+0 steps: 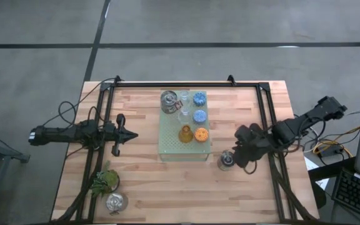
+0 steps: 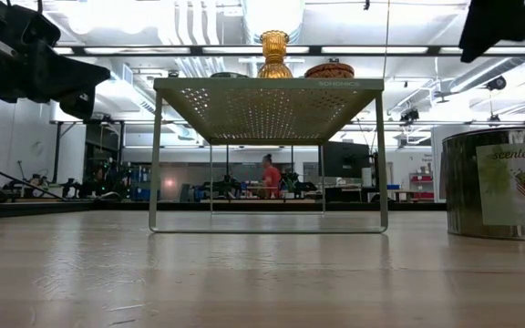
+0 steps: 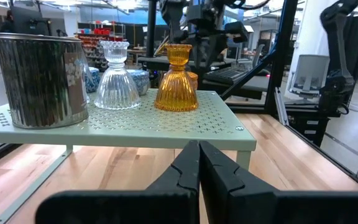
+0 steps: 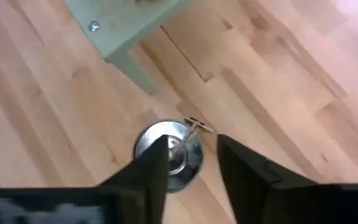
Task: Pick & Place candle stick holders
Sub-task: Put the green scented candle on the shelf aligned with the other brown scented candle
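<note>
Hanging directly over the silver candle tin point(image 4: 168, 154), the right gripper point(image 4: 191, 165) has its two dark fingers parted, one on each side of the tin's rim as the right wrist view looks down on it, and the gap between them is narrower than the tin is wide. That is the relation the coming move turns on: the tin stands upright on the wooden table point(image 1: 255, 187) just off the near right corner of the pale green perforated board point(image 1: 167, 147), its axis vertical, its open mouth facing the jaws from straight below. In the high view the tin point(image 1: 226, 160) sits just beside the gripper's tip point(image 1: 242, 155), towards the board. My judgement is that the jaws either need to spread further to straddle the whole tin or must pinch one wall of it. The right arm is far the nearer; the left gripper point(image 1: 129, 134) waits on the other side of the board, fingers pressed together and holding nothing, as the left wrist view shows point(image 3: 199, 171). On the board stand another silver tin point(image 1: 169, 101), two blue holders point(image 1: 199, 98), an orange holder point(image 1: 201, 134), an amber glass holder point(image 3: 176, 78) and clear glass ones point(image 3: 115, 76). A third silver tin point(image 1: 115, 201) rests near the front left corner of the table beside a leafy green sprig point(image 1: 105, 181), well apart from either arm.
</note>
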